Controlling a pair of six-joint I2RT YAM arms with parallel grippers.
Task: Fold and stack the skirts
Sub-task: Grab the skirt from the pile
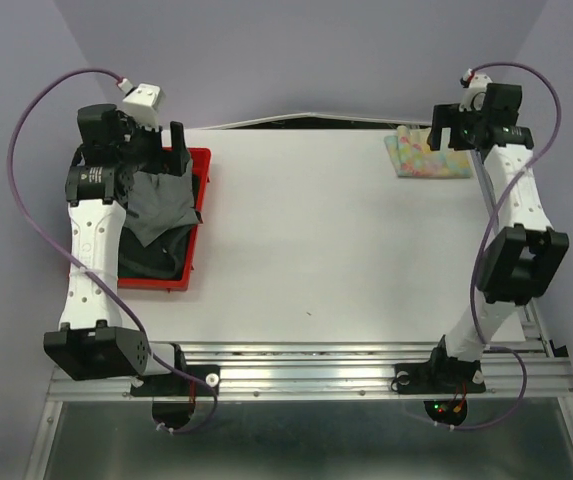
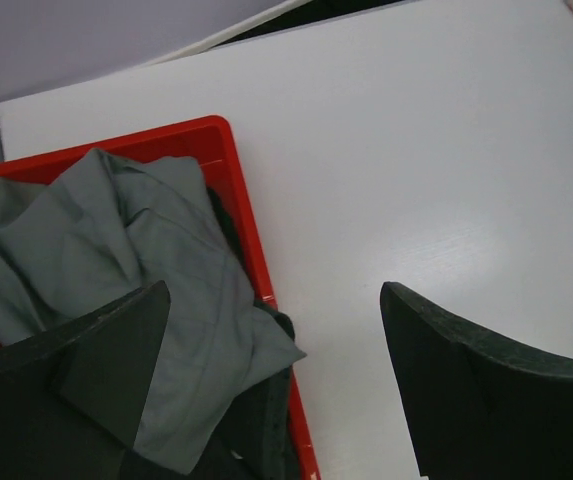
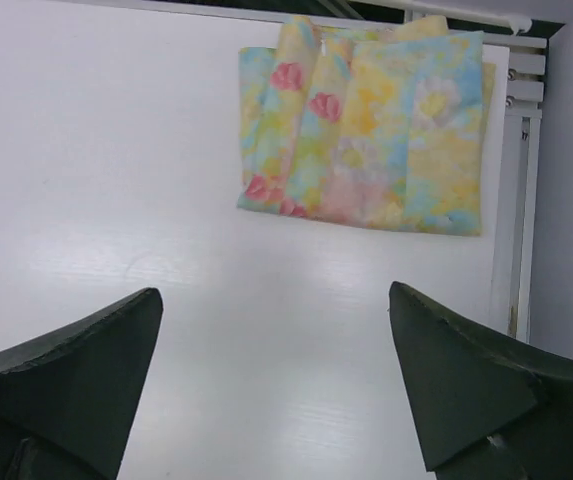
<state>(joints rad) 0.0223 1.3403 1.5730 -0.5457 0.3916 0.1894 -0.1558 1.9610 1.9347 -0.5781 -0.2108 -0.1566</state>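
One soft pastel floral skirt, folded into a flat rectangle, is being seen lying at the far right corner of the smooth white table. One rigid red plastic bin is being occupied by one crumpled grey skirt, draped over darker cloth whose count cannot be told. The left gripper, above the bin's edge, and the right gripper, near the floral skirt, are both being held wide, with nothing gripped.

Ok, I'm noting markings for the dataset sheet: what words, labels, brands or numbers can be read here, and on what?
No text can be read.
Left arm: a small white mark on its black joint, too small to read.
Floral skirt, grey skirt, red bin: no lettering shows.
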